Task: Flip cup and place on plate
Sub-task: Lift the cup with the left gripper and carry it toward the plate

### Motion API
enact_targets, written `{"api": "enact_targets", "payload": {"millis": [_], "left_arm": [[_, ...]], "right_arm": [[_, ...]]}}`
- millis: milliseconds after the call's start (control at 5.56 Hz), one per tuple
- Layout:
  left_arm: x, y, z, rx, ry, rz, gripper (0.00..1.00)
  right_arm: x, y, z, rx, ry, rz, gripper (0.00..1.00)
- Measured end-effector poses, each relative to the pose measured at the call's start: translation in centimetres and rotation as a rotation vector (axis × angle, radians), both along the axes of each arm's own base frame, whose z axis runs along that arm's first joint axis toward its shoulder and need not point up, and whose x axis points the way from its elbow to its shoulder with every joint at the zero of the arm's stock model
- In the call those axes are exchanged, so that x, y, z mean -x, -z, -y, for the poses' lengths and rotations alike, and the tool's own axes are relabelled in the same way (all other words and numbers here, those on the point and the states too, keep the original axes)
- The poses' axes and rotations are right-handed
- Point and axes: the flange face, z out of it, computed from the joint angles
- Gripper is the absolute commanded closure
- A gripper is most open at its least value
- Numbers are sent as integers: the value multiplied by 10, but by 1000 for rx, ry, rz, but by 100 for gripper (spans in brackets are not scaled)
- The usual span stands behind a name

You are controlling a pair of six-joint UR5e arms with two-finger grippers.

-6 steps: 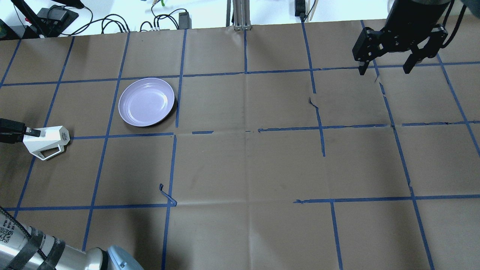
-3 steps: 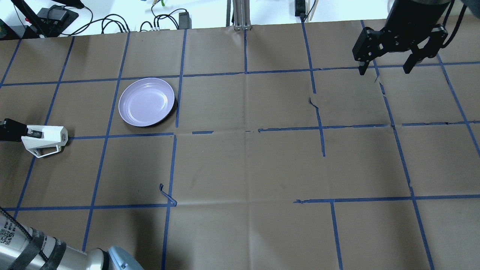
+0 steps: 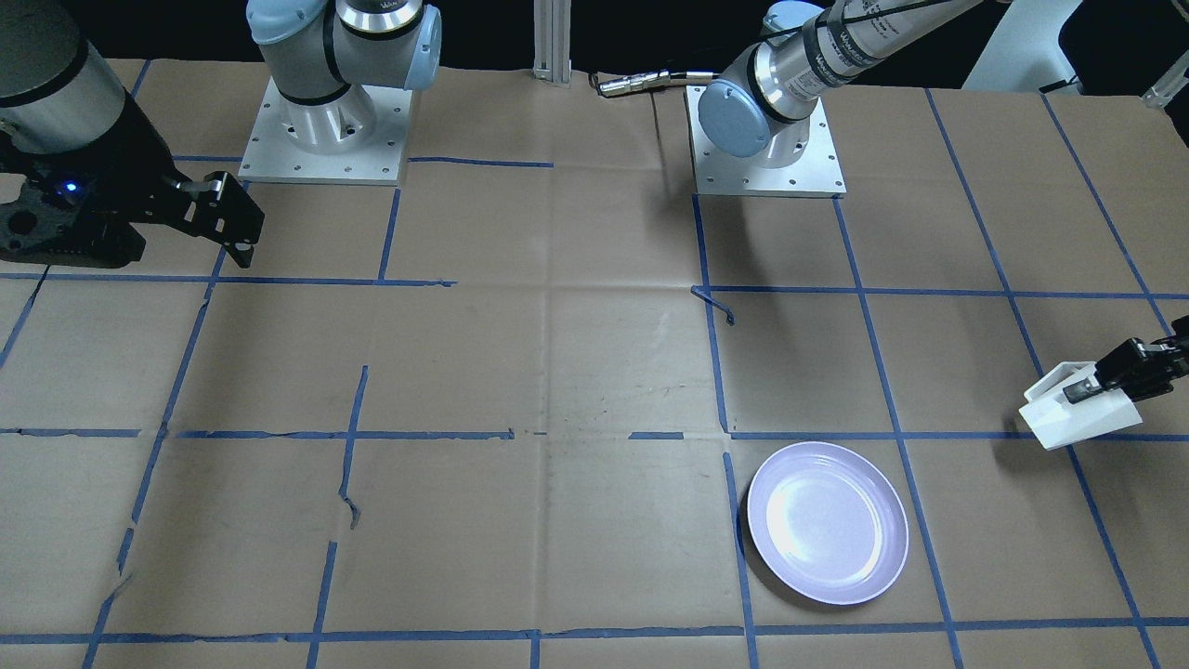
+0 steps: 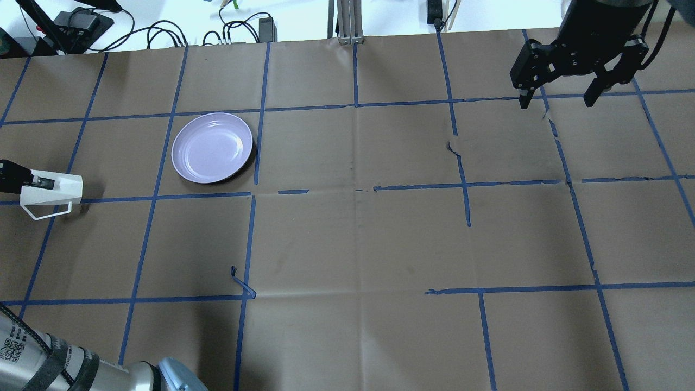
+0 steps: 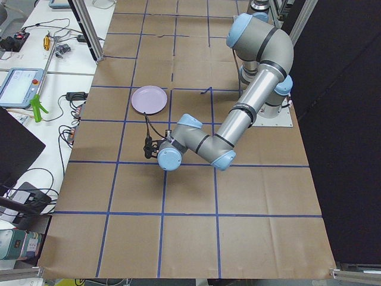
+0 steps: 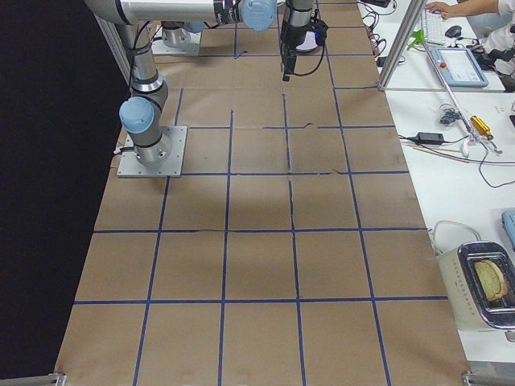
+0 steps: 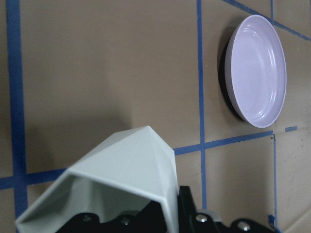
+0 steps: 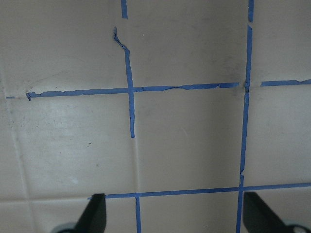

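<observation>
The left gripper [image 4: 38, 183], pinching the cup [image 4: 54, 187], has rolled it further, left of the plate [image 4: 213, 147]: flip underway. The right gripper [image 4: 556, 103] hangs spread.

Silver arm tubes [image 5: 246, 108] with pale blue joint caps [image 3: 727, 119] on square, screw-dotted metal base plates [image 3: 279, 165]

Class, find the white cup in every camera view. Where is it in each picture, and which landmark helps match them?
Front-facing: cup at right edge.
Overhead: left edge.
Exterior left: cannot make it out.
Exterior right: not in it.
Left wrist: bottom left, close up.
Right wrist: not in it.
Landmark: the plate, in front-facing, overhead, left wrist.
</observation>
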Motion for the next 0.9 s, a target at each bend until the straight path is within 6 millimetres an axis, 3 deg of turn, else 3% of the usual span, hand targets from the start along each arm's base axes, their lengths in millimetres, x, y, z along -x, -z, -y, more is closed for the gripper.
{"api": "enact_targets", "payload": {"millis": [180, 360, 720, 900], "left_arm": [[21, -27, 11, 18, 15, 30, 100], [57, -60, 25, 29, 54, 80, 100], [163, -125, 55, -5, 121, 231, 100], [227, -144, 74, -17, 150, 338, 100]], "right_arm": [[0, 0, 0, 0, 0, 0, 0], [0, 0, 0, 0, 0, 0, 0], [0, 0, 0, 0, 0, 0, 0], [0, 0, 0, 0, 0, 0, 0]]}}
